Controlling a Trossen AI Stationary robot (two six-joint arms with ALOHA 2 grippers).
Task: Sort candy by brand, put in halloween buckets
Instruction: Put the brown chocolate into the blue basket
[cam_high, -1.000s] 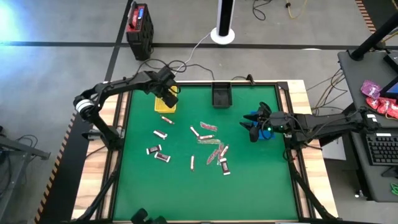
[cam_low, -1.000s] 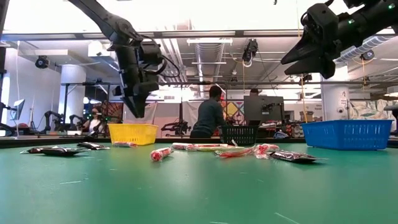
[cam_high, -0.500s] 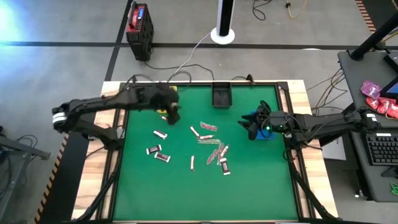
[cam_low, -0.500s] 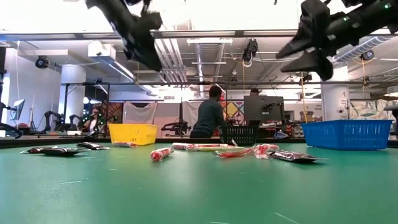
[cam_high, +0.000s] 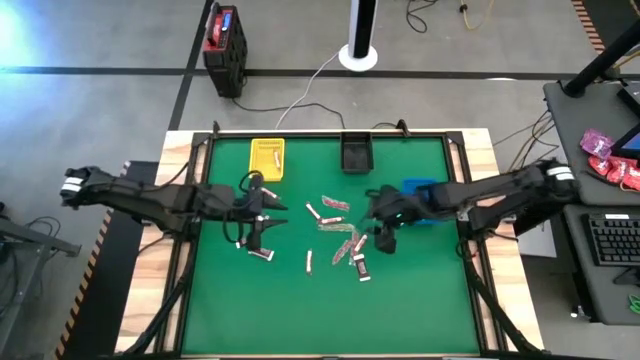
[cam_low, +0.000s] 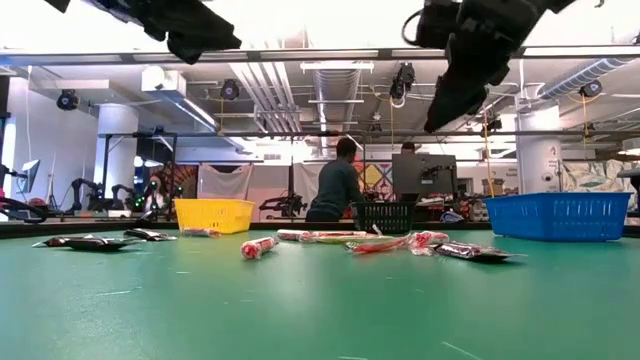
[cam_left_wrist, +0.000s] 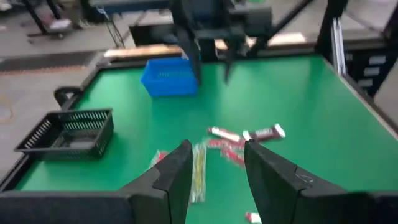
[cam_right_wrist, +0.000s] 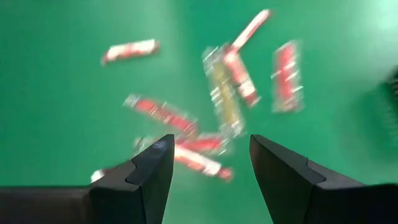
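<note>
Several small wrapped candy bars lie scattered on the green table: a middle cluster (cam_high: 345, 240) of pink-red and silver ones, and dark ones at the left (cam_high: 262, 254). The yellow bin (cam_high: 266, 158), black bin (cam_high: 356, 152) and blue bin (cam_high: 418, 187) stand along the far side. My left gripper (cam_high: 268, 218) hovers open over the left bars and holds nothing; its wrist view looks across the candy (cam_left_wrist: 261, 133) between the fingers (cam_left_wrist: 216, 168). My right gripper (cam_high: 384, 232) is open and hangs above the cluster's right edge, with bars (cam_right_wrist: 227, 87) below it (cam_right_wrist: 210, 155).
My right arm crosses over part of the blue bin. A wooden frame (cam_high: 480, 220) borders the table. A large black-and-red box (cam_high: 224, 38) stands on the floor beyond the far edge. In the low view, people (cam_low: 338, 185) stand in the room behind the table.
My left gripper has left the yellow bin, risen, and swung toward the near edge until it is over the left candy bars. My right gripper has moved from above the blue bin toward the table's left, until it is over the middle cluster, tipping downward. No candy has moved.
</note>
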